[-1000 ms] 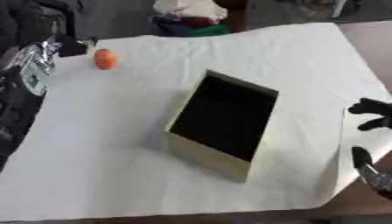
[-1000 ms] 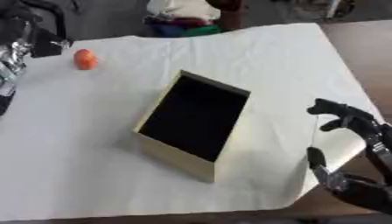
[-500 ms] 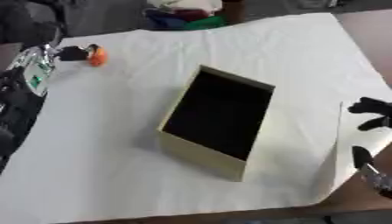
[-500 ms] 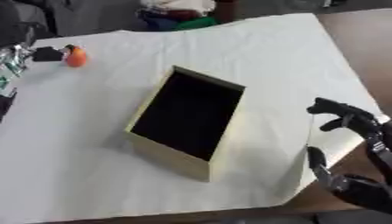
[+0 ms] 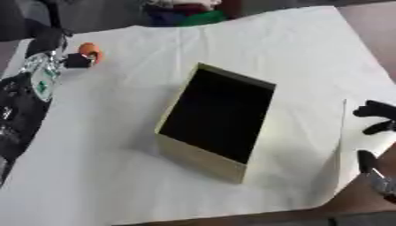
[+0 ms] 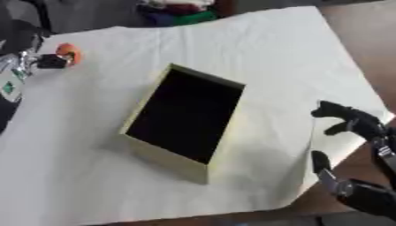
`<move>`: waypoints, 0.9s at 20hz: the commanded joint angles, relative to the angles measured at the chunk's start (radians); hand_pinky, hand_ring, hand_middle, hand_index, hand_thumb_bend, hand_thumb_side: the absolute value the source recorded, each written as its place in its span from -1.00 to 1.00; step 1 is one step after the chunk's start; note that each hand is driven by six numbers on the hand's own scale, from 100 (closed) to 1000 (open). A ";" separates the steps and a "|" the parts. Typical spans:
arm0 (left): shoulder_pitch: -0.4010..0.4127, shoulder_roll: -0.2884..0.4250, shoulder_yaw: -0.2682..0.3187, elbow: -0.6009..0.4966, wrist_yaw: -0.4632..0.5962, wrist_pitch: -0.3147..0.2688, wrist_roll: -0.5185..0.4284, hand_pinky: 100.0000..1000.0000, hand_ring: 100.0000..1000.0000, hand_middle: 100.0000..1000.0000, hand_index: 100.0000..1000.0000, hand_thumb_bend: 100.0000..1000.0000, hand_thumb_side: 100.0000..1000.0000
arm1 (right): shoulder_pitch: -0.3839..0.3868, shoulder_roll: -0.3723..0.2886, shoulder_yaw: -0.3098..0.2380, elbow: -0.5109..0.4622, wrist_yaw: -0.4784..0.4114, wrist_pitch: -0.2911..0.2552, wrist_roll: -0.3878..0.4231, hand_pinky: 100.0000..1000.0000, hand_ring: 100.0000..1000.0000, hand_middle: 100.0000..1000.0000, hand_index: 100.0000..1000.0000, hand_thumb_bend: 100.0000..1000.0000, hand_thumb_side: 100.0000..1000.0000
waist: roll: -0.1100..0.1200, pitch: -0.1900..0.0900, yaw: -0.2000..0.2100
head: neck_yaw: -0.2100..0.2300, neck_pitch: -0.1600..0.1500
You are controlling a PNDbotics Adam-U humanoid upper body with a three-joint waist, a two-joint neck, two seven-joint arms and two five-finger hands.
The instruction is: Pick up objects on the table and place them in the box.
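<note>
A small orange round thing (image 5: 90,48) lies on the white cloth at the far left. My left hand (image 5: 74,60) comes in along the left edge, and its dark tip touches the orange thing's lower left side. An open box (image 5: 216,118) with tan walls and a dark inside stands in the middle, turned askew; nothing shows inside it. My right hand (image 6: 354,125) rests open at the table's lower right corner, well away from the box.
The white cloth (image 5: 294,53) covers the table, with brown table edge (image 5: 371,26) showing on the right. Coloured fabric (image 5: 185,13) lies beyond the far edge. My left arm (image 5: 19,110) runs along the left side.
My left hand has closed the gap to the orange thing and now touches it. The camera has shifted slightly. The box and my right hand have stayed where they were.
</note>
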 commanded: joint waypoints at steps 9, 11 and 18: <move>-0.018 0.012 0.006 -0.002 -0.020 0.007 0.008 0.56 0.42 0.47 0.66 -0.57 -0.19 | -0.016 0.002 -0.003 -0.016 0.002 0.000 0.004 0.23 0.76 0.56 0.95 -1.00 -0.48 | 0.004 -0.003 -0.010 | 0.002 -0.016; -0.018 0.009 0.005 -0.001 -0.025 0.008 0.005 0.56 0.42 0.47 0.64 -0.64 -0.22 | -0.016 0.002 -0.002 -0.016 0.002 0.000 0.004 0.23 0.76 0.56 0.94 -1.00 -0.48 | 0.004 -0.002 -0.012 | 0.001 -0.017; -0.015 0.008 0.004 -0.006 -0.059 0.023 0.022 0.50 0.32 0.33 0.18 -1.00 -0.46 | -0.015 0.001 -0.002 -0.016 0.002 -0.001 0.005 0.23 0.76 0.56 0.94 -1.00 -0.49 | 0.002 -0.003 -0.016 | 0.001 -0.017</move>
